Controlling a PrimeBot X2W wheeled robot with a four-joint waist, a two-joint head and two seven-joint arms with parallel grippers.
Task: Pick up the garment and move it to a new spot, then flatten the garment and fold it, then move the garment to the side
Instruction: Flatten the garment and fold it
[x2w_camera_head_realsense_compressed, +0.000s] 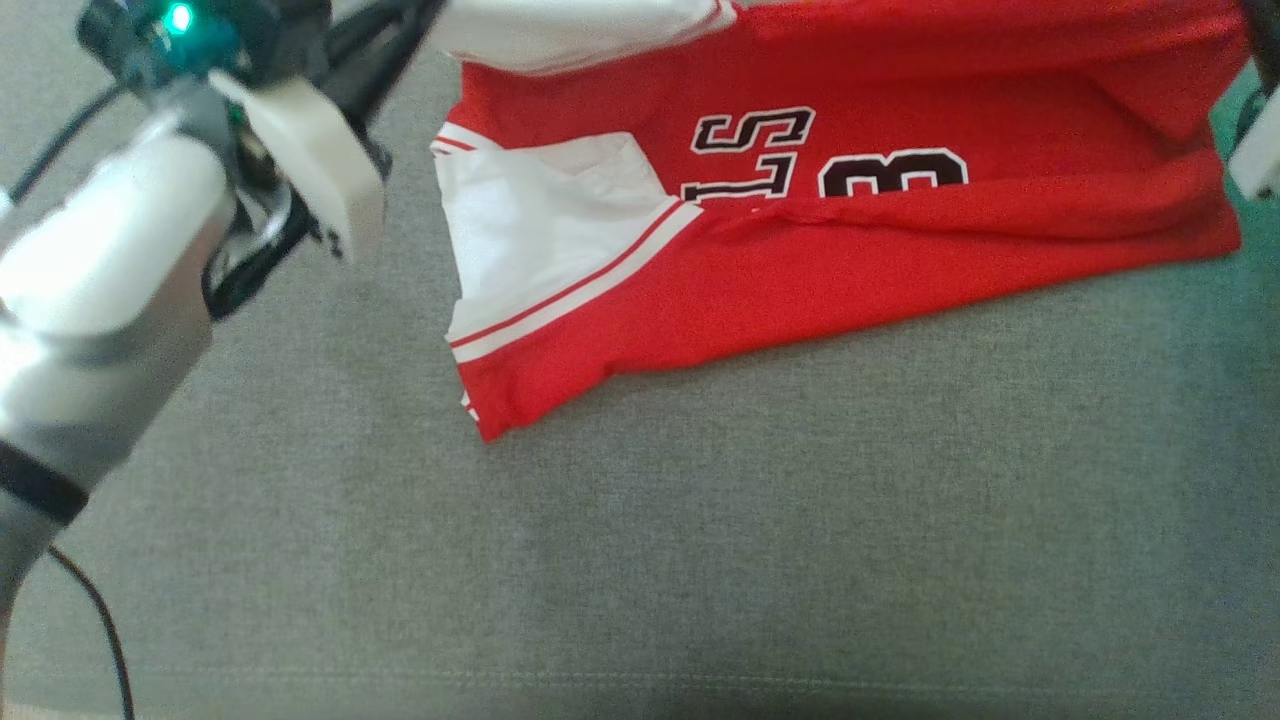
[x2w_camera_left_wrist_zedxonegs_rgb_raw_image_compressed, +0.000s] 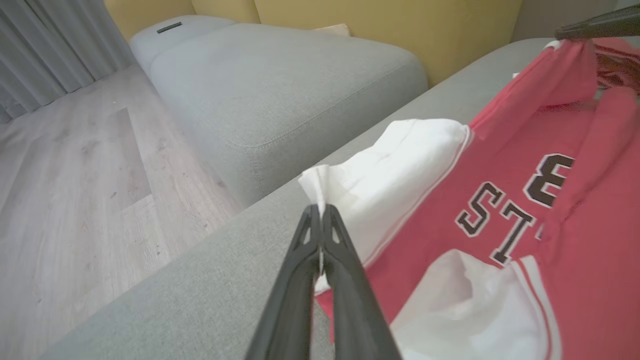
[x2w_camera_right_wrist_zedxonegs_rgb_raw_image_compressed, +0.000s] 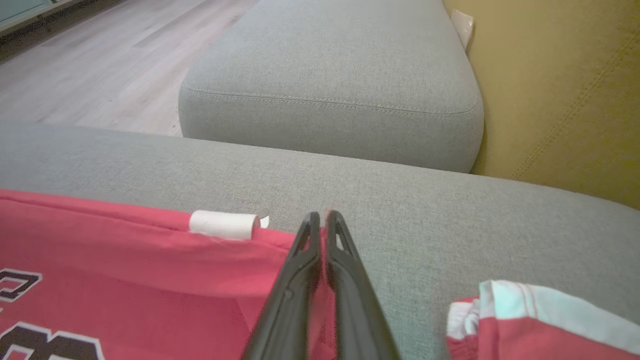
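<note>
The garment (x2w_camera_head_realsense_compressed: 900, 250) is a red jersey with white sleeves and black lettering, spread across the grey sofa cushion (x2w_camera_head_realsense_compressed: 700, 550). My left gripper (x2w_camera_left_wrist_zedxonegs_rgb_raw_image_compressed: 320, 210) is shut on the edge of a white sleeve (x2w_camera_left_wrist_zedxonegs_rgb_raw_image_compressed: 395, 170), near the cushion's left edge. In the head view the left arm reaches up at the upper left, its fingers (x2w_camera_head_realsense_compressed: 390, 40) meeting that sleeve at the top. My right gripper (x2w_camera_right_wrist_zedxonegs_rgb_raw_image_compressed: 322, 216) is shut on the red edge of the garment (x2w_camera_right_wrist_zedxonegs_rgb_raw_image_compressed: 125, 260), beside a small white label (x2w_camera_right_wrist_zedxonegs_rgb_raw_image_compressed: 222, 225). The garment's near part lies on the cushion.
A second grey cushion (x2w_camera_right_wrist_zedxonegs_rgb_raw_image_compressed: 330, 75) stands beyond a gap, against a yellow backrest (x2w_camera_right_wrist_zedxonegs_rgb_raw_image_compressed: 565, 90). Wooden floor (x2w_camera_left_wrist_zedxonegs_rgb_raw_image_compressed: 65, 175) and a grey curtain (x2w_camera_left_wrist_zedxonegs_rgb_raw_image_compressed: 45, 45) lie to the left. Another red and pale cloth (x2w_camera_right_wrist_zedxonegs_rgb_raw_image_compressed: 540, 320) rests on the cushion near my right gripper.
</note>
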